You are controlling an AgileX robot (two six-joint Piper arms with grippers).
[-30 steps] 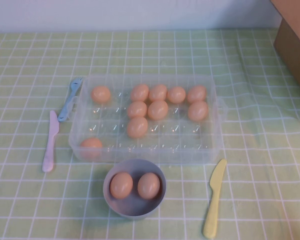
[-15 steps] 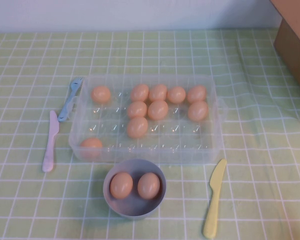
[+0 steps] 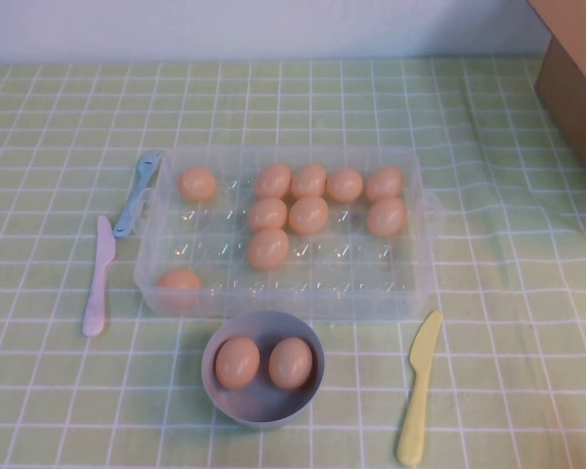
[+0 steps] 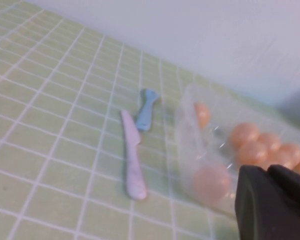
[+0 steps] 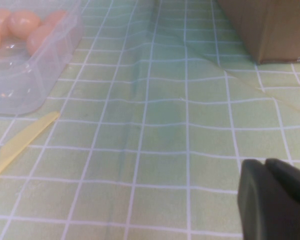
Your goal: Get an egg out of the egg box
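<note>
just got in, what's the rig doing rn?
Nothing is being handled at the moment. The egg box sits mid-table with ten eggs in its cups, and two more eggs lie in the grey bowl in front of it. Neither arm shows in the high view. The left tool is off to the box's left side, near the pink knife; the right tool hangs over bare tablecloth to the right, past the yellow knife. No egg is gripped.
</note>
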